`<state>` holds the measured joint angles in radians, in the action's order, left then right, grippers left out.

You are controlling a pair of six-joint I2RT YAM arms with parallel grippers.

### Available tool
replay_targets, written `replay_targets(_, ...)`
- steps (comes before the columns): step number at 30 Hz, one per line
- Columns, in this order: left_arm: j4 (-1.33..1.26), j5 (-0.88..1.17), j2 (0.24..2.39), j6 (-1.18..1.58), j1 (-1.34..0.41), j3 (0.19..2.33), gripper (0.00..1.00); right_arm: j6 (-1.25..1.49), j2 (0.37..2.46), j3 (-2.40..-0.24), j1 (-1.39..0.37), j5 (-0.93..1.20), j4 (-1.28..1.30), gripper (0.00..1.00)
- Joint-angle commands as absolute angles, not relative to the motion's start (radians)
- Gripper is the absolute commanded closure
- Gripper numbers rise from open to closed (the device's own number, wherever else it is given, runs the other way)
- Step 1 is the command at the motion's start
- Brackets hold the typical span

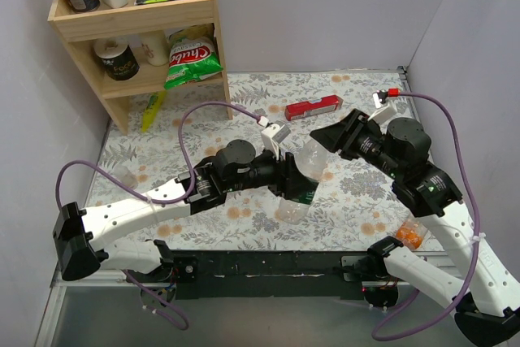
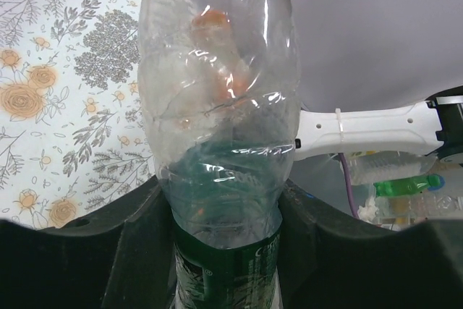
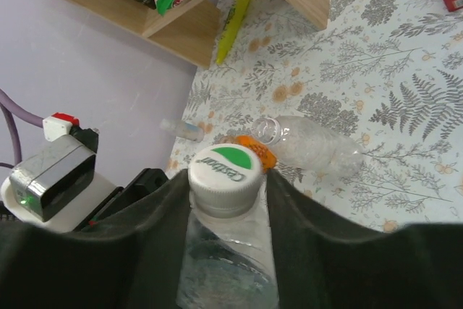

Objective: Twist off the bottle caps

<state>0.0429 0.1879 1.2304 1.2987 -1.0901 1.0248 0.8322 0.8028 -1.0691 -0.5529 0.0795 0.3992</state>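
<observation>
My left gripper [image 1: 294, 178] is shut on the clear green-labelled bottle [image 1: 307, 170], held off the table; in the left wrist view the gripper [image 2: 224, 251] clamps the bottle [image 2: 217, 106] at its label. My right gripper [image 1: 327, 137] is open around that bottle's white, green-marked cap [image 3: 224, 170], with a finger on each side. A clear plain bottle [image 3: 311, 142] lies on the table with an open mouth, also seen from above [image 1: 292, 210]. An orange bottle [image 3: 257, 151] lies beside it. Another orange bottle [image 1: 412, 236] lies by the right arm.
A red rectangular box [image 1: 313, 107] lies at the back of the floral tabletop [image 1: 244, 103]. A wooden shelf [image 1: 138, 22] with tins and snack bags stands at the back left, a yellow-green stick [image 1: 152, 110] beside it. A small slim clear bottle [image 3: 184, 129] lies at the left.
</observation>
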Motion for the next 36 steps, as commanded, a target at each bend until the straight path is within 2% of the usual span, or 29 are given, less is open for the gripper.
replay_targets(1, 0.04, 0.121, 1.152, 1.261, -1.095, 1.003, 0.64, 0.804, 0.793, -1.104, -0.555, 0.046, 0.408, 0.35)
replay_targets(2, 0.049, 0.126, 1.151, 1.256, -1.095, 1.002, 0.65, 0.801, 0.796, -1.115, -0.557, 0.038, 0.414, 0.26)
replay_targets(4, 0.057, 0.14, 1.155, 1.252, -1.095, 1.002, 0.65, 0.795, 0.802, -1.137, -0.557, 0.02, 0.423, 0.23)
replay_targets(11, 0.071, 0.146, 1.157, 1.241, -1.097, 1.003, 0.67, 0.787, 0.842, -1.195, -0.555, 0.009, 0.46, 0.23)
replay_targets(15, 0.08, 0.152, 1.157, 1.238, -1.095, 1.005, 0.68, 0.787, 0.838, -1.184, -0.555, 0.032, 0.413, 0.27)
replay_targets(18, 0.086, 0.146, 1.151, 1.235, -1.095, 1.005, 0.69, 0.788, 0.857, -1.195, -0.555, 0.072, 0.411, 0.33)
replay_targets(22, 0.1, 0.141, 1.151, 1.227, -1.095, 1.012, 0.69, 0.79, 0.874, -1.192, -0.555, 0.113, 0.393, 0.48)
replay_targets(24, 0.103, 0.141, 1.149, 1.224, -1.095, 1.012, 0.69, 0.793, 0.88, -1.192, -0.555, 0.136, 0.387, 0.51)
replay_targets(27, 0.106, 0.141, 1.143, 1.221, -1.095, 1.011, 0.69, 0.795, 0.884, -1.186, -0.557, 0.153, 0.379, 0.79)
replay_targets(28, 0.106, 0.149, 1.138, 1.22, -1.095, 1.009, 0.7, 0.793, 0.876, -1.177, -0.557, 0.152, 0.373, 0.96)
replay_targets(31, 0.081, 0.178, 1.112, 1.195, -1.094, 0.994, 0.7, 0.787, 0.861, -1.152, -0.549, 0.173, 0.335, 0.99)
replay_targets(36, -0.039, 0.423, 1.049, 1.218, -1.026, 0.918, 0.7, 0.759, 0.857, -1.059, -0.522, 0.38, 0.138, 0.99)
